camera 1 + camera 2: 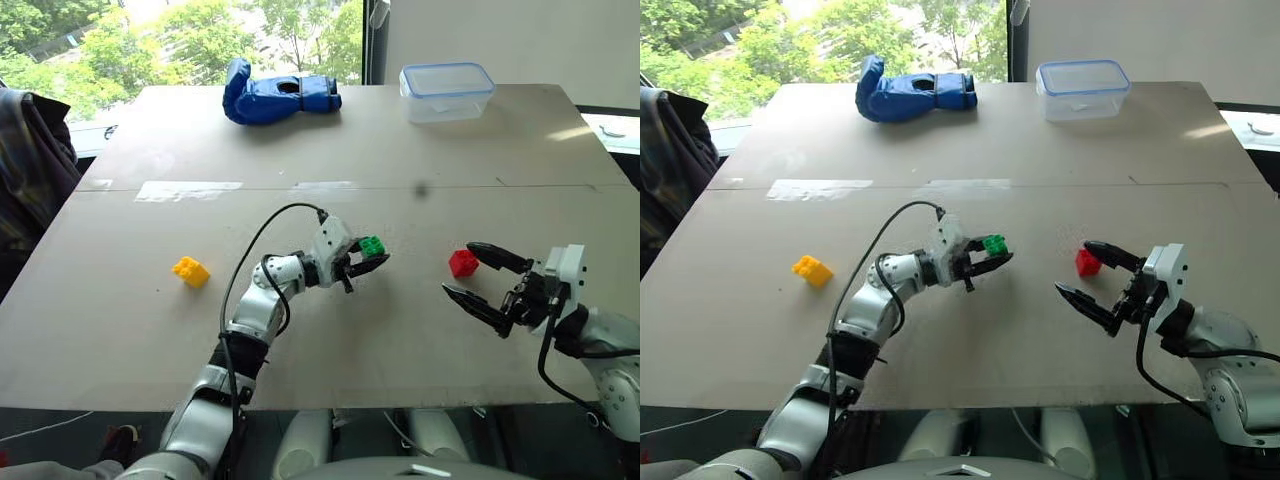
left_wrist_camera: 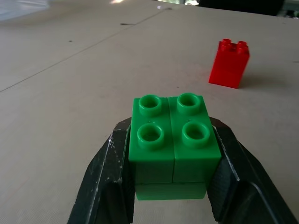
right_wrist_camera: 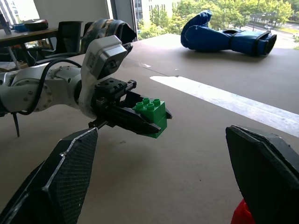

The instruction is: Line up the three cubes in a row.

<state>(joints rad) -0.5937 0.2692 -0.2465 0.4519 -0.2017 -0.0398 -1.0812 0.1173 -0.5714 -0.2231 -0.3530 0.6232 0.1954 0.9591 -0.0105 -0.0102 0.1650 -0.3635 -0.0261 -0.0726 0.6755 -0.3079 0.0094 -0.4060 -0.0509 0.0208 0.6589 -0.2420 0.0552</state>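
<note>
Left gripper [image 1: 367,258] is gripping the green cube [image 1: 372,245] just above the tabletop [image 1: 300,340]. Right gripper [image 1: 484,283] is sitting spread wide, red cube [image 1: 463,263] just beside its fingertips. Yellow cube [image 1: 191,271] is lying well apart, far left.

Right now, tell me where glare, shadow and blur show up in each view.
Left eye view: a bright glare streak lies on the grey-brown table. Left wrist view: the green studded plastic brick in the left hand is sharp; the red studded plastic brick casts a soft shadow. Right wrist view: the right hand's near fingers are blurred and dark.
</note>
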